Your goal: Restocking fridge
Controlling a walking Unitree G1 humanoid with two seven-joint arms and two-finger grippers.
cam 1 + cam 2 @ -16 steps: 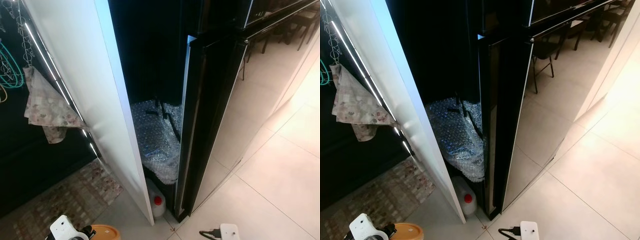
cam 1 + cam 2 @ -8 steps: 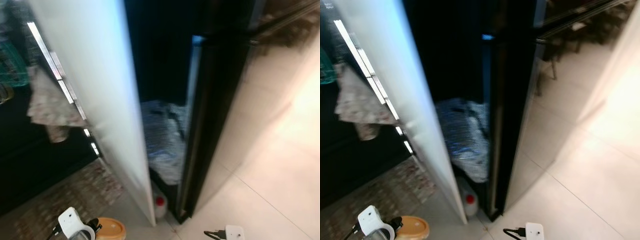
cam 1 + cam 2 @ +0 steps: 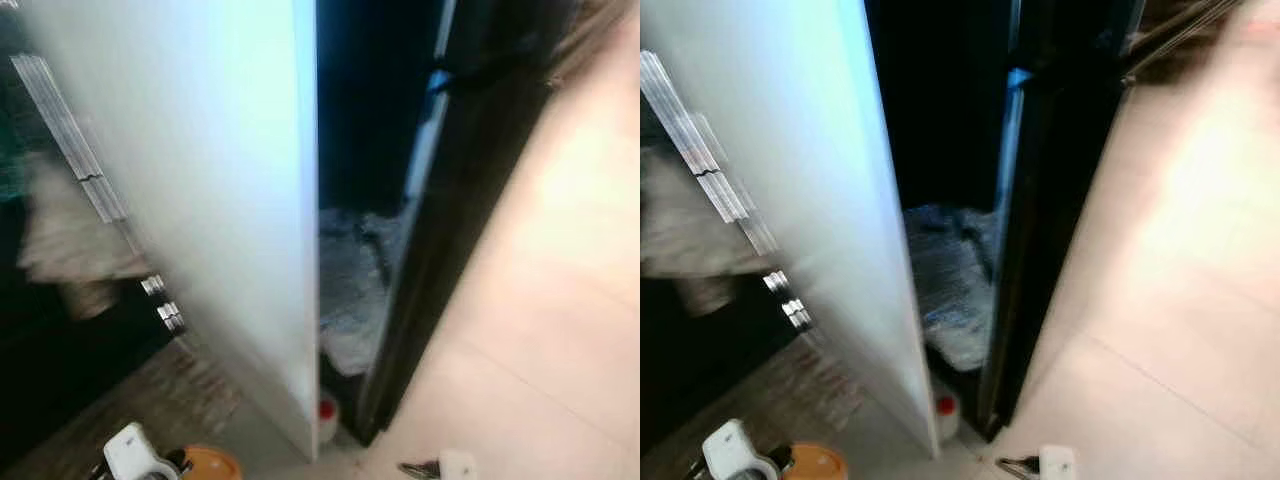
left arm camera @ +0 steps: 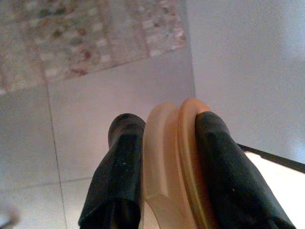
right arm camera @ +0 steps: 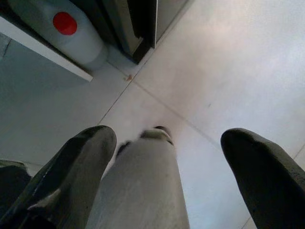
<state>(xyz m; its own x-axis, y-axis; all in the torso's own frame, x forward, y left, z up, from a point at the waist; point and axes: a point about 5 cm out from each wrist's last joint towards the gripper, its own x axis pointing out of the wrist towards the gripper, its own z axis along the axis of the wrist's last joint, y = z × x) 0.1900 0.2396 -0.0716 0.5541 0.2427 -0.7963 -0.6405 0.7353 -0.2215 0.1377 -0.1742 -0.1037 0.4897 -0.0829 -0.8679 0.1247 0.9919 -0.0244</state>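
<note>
My view has swung since a second ago and blurred: the white panel (image 3: 220,200) now fills more of the frame, and the dark gap beside the black fridge door (image 3: 440,250) looks narrower. The bubble-wrapped bundle (image 3: 950,290) and the red-capped jug (image 5: 62,28) sit where they were, in that gap. My left gripper (image 4: 164,176) is clamped on an orange lid-like disc (image 4: 174,167), low above the floor tiles (image 5: 214,62). My right gripper (image 5: 171,162) hangs spread wide, holding nothing.
</note>
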